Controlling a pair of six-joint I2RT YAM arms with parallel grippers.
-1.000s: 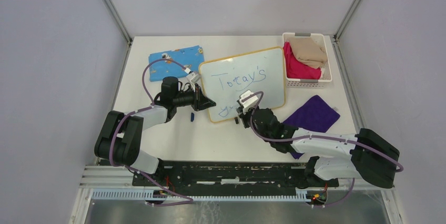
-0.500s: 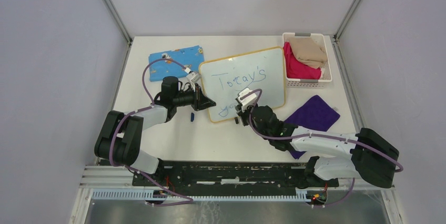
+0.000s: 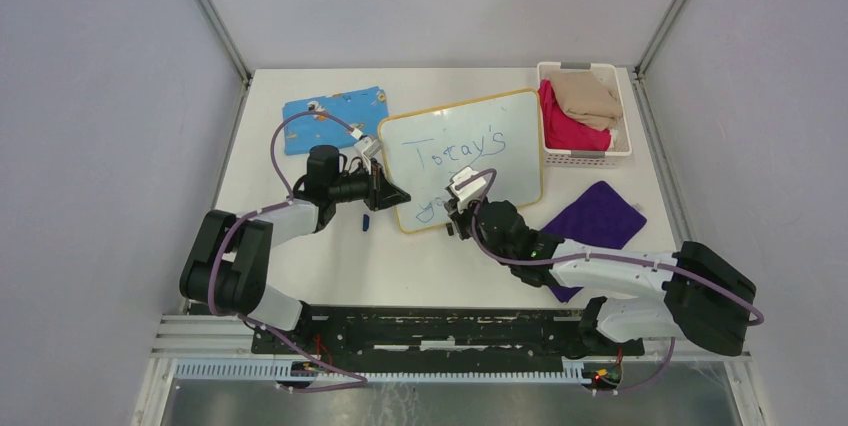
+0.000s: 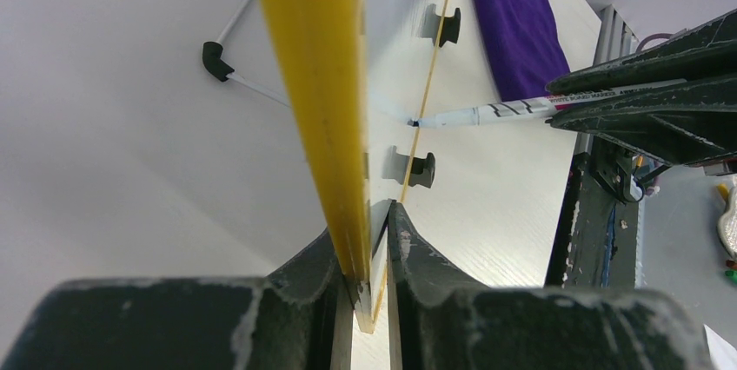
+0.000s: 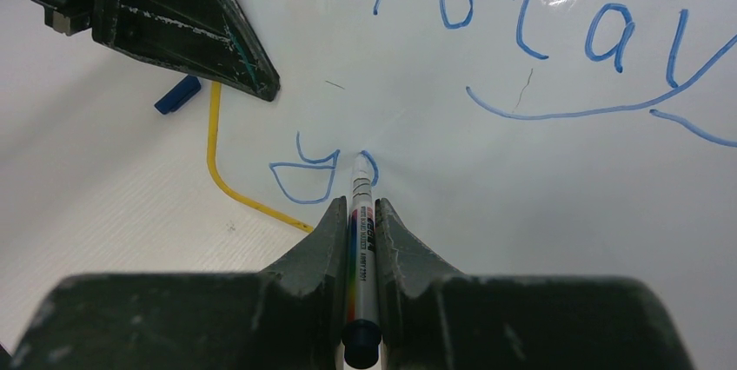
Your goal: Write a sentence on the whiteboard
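- Between the fingers of the right hand [image 5: 363, 205] sits a white marker [image 5: 360, 248]. It is clamped tight along its barrel, with the butt end back towards the wrist.
- Straight ahead of that hand, the marker's tip touches the whiteboard [image 3: 515, 181], on the lower line of writing.
- Just to the left of the tip, the sentence [image 3: 460, 149] has a blue "y" and a loop beside it. Further ahead of the hand stands the upper line, roughly "Today's", with a long stroke under it.
- Over at the left hand [image 4: 372, 214], the fingers are closed on the board's yellow rim at its near left corner, one on each face of the edge.
- Beyond that hand, two black clips [image 4: 422, 168] sit along one edge of the board.
- Just beside the left hand, on its near side, a small blue cap [image 3: 366, 222] lies on the worktop [image 3: 300, 266], off the board.
- Behind the left hand, further up the worktop, lies a blue patterned cloth [image 3: 335, 116].
- Off to the right hand's far right stands a white basket [image 3: 585, 158] of pink and tan fabric.
- A purple cloth [image 3: 598, 216] lies close by the right forearm.
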